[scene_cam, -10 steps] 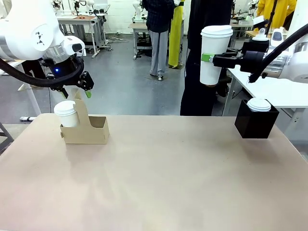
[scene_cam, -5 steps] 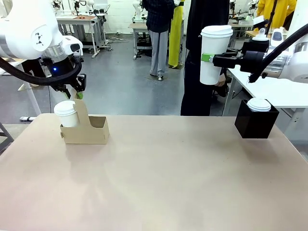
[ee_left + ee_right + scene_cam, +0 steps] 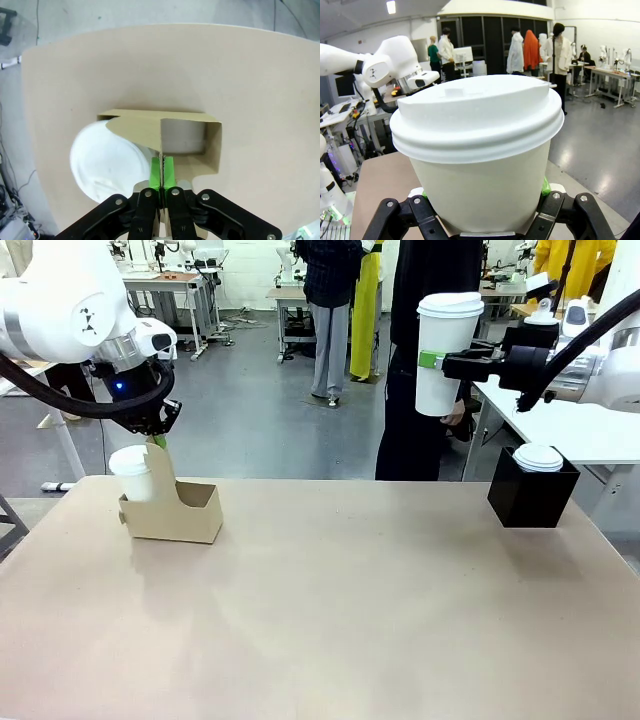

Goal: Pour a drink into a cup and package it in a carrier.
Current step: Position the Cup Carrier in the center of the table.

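At the tabletop's (image 3: 350, 590) ten o'clock, the left tool (image 3: 161, 172) pinches the centre handle (image 3: 163, 472) of the carrier (image 3: 185, 520), a lidded white cup (image 3: 131, 472) in one pocket. At one o'clock the right tool (image 3: 438, 360) grips the tall lidded cup (image 3: 448, 335) aloft. At two o'clock, a white lid (image 3: 538, 457) tops a black box (image 3: 530, 498).

carrier (image 3: 172, 512) at left, black box (image 3: 530, 495) at right.

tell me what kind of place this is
Likely a robotics lab or workshop: a big hall with a grey floor, rows of work tables behind, and the right gripper holding up the cup.
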